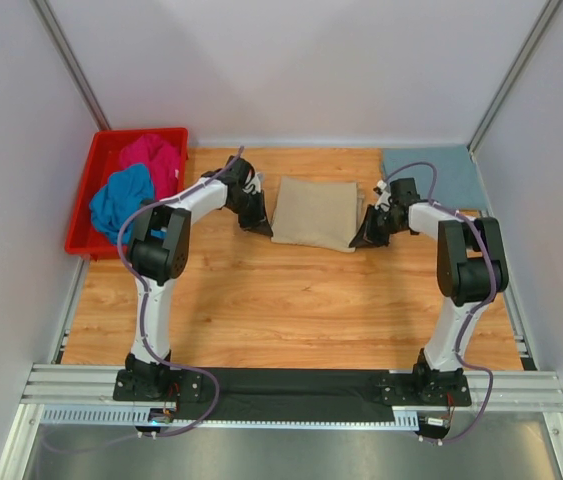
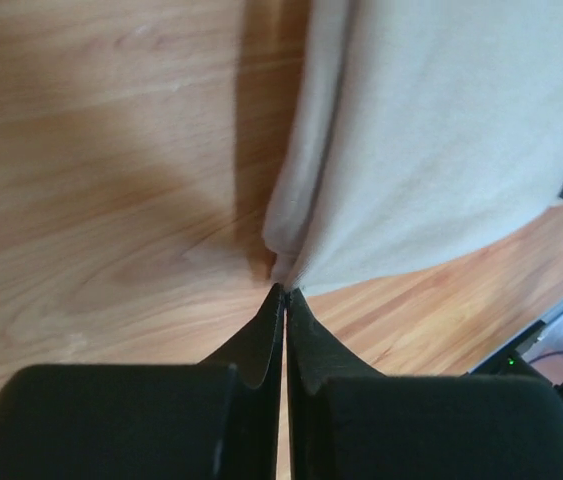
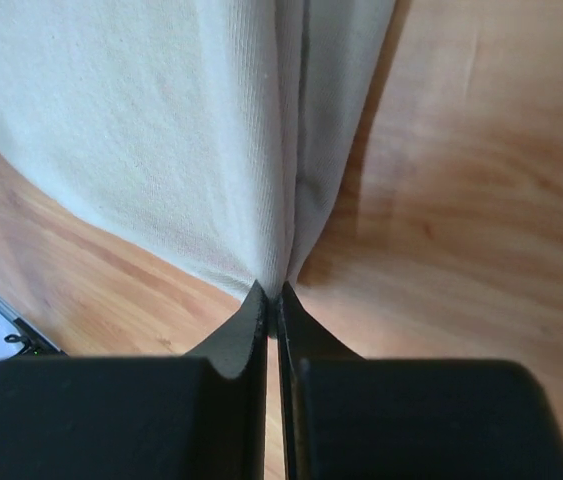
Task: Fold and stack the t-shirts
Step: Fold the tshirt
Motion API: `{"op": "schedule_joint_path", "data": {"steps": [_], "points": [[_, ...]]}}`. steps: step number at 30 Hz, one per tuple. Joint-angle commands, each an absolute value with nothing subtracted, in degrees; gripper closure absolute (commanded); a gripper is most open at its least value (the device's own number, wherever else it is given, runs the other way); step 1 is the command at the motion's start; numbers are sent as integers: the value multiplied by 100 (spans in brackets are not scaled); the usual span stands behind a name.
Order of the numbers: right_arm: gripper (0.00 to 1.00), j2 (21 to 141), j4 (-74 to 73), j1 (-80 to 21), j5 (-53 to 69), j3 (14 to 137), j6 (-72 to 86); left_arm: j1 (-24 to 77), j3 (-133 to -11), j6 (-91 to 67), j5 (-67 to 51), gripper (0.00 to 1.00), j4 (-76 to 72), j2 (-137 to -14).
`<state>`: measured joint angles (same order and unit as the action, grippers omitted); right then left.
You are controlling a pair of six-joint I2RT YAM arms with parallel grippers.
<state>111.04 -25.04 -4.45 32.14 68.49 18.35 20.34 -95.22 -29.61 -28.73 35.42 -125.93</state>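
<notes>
Beige t-shirt point(image 1: 314, 213): left gripper point(image 2: 283, 292) & right gripper point(image 3: 272, 290) each pinch a near corner, only a sliver of cloth btw tips; it lies folded on the table point(image 1: 261, 300). Risk: a corner slips out on lift, or uneven pull splays layers & undoes fold.

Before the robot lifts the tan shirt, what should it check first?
1. The left fingers shut on the beige t-shirt, near-left corner: ok.
2. The right fingers shut on its near-right corner: ok.
3. Enough cloth pinched to hold: cannot tell.
4. Shirt lying folded and flat on the table: ok.
5. The grey-blue mat lying apart, far right: ok.
</notes>
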Motion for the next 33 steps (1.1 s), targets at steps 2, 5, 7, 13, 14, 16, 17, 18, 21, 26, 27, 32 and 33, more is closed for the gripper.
{"op": "schedule_joint_path", "data": {"steps": [2, 5, 7, 13, 14, 16, 17, 18, 21, 26, 27, 32, 33], "points": [[100, 10460, -2557, -466, 3032, 6356, 1942, 2021, -9081, -2839, -2434, 100, 4070, -11902], [100, 10144, -2970, -588, 2892, 6127, 1907, 2039, -8492, -2813, -2637, 100, 4087, -11384], [100, 9941, -3085, -633, 2830, 5837, 1916, 2039, -8070, -2830, -2716, 100, 4096, -11189], [81, 9361, -4217, -879, 2523, 5625, 1670, 2039, -7480, -2725, -3374, 66, 4517, -10372], [69, 9265, -4384, -896, 2496, 5660, 1653, 2039, -7401, -2690, -3462, 63, 4544, -10093], [59, 8904, -4736, -888, 2487, 5756, 1574, 2022, -7111, -2838, -3481, 52, 4290, -9854], [50, 8790, -4824, -888, 2470, 5826, 1556, 2004, -7076, -2891, -3472, 49, 4106, -9818], [47, 8719, -4956, -888, 2400, 5940, 1512, 1960, -7258, -2935, -3567, 47, 3835, -9922], [39, 8954, -5019, -879, 2425, 6607, 1354, 1785, -8265, -2909, -3927, 48, 3771, -10729], [32, 9684, -4598, -774, 2522, 7977, 1345, 1679, -10017, -2084, -3427, 48, 4043, -12046], [31, 9825, -4501, -739, 2496, 8189, 1327, 1653, -10602, -2074, -3541, 48, 4043, -12232], [29, 10555, -4343, -554, 2838, 8947, 1397, 1512, -11724, -2092, -3840, 45, 4113, -12981], [28, 10617, -4194, -545, 2943, 9043, 1424, 1503, -11942, -2083, -3867, 45, 4157, -13051]]}}
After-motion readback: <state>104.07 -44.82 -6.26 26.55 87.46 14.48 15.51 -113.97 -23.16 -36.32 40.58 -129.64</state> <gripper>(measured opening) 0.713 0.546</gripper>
